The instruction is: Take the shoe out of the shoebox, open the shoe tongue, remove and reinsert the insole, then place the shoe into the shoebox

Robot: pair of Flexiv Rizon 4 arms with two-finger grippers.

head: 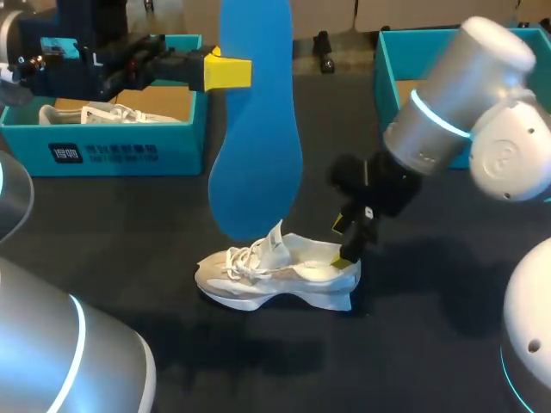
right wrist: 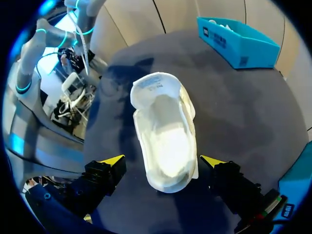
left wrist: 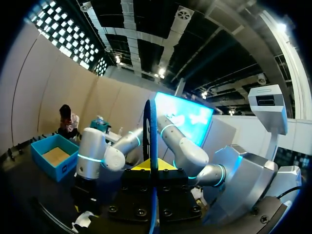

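Note:
A white shoe (head: 275,274) lies on its sole on the dark table, toe to the left, tongue pulled up. My left gripper (head: 228,71) is held high above it, shut on the side edge of a blue insole (head: 256,129) that hangs straight down, its lower end well above the laces. In the left wrist view the insole (left wrist: 153,141) shows edge-on between the fingers. My right gripper (head: 344,245) is at the shoe's heel. In the right wrist view it (right wrist: 162,161) stands open, its yellow tips on either side of the heel of the shoe (right wrist: 163,122).
A teal shoebox (head: 103,153) stands at the back left with another white shoe (head: 112,114) in it; it also shows as the shoebox (right wrist: 239,41) beyond the toe. A second teal box (head: 389,77) stands at the back right behind my right arm.

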